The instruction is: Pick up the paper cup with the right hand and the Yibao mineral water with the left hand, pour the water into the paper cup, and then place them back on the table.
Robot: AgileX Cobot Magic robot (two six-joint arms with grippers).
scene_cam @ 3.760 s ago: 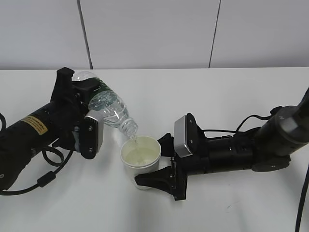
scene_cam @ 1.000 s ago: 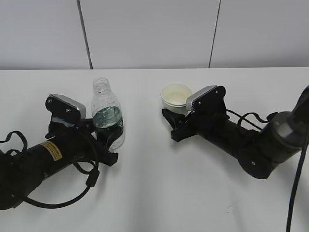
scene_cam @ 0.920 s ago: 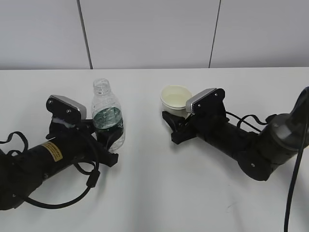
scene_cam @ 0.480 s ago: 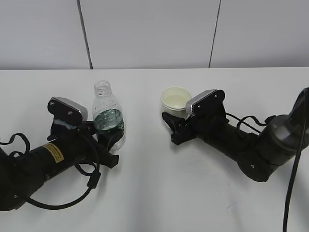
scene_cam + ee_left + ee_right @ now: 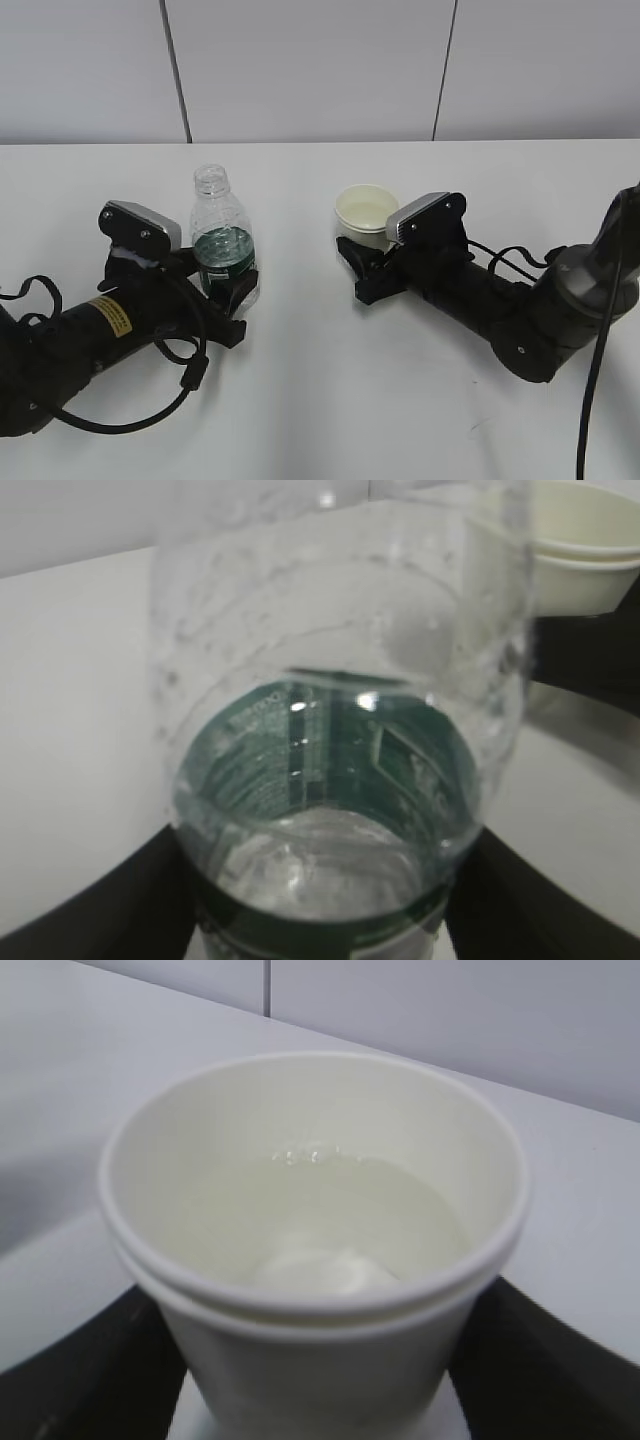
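Observation:
The Yibao mineral water (image 5: 224,240), a clear ribbed bottle with a dark green label and no cap, stands upright on the white table (image 5: 320,400). My left gripper (image 5: 228,292), on the arm with the yellow sticker, is opening around its lower part. In the left wrist view the bottle (image 5: 330,780) fills the frame between the black fingers (image 5: 120,900). The paper cup (image 5: 366,212) stands to the right with my right gripper (image 5: 356,262) shut on its base. In the right wrist view the cup (image 5: 300,1350) holds water (image 5: 350,1220), with fingers (image 5: 90,1370) on both sides.
A grey panelled wall (image 5: 320,70) runs along the table's far edge. Black cables (image 5: 190,370) loop beside the left arm, and another (image 5: 600,380) hangs by the right arm. Bare tabletop lies between the two arms and in front of them.
Since 3.8 s ago the tilted, pouring bottle has come upright at the left and the cup has moved to the back right. In the last second the cup and right gripper sank slightly.

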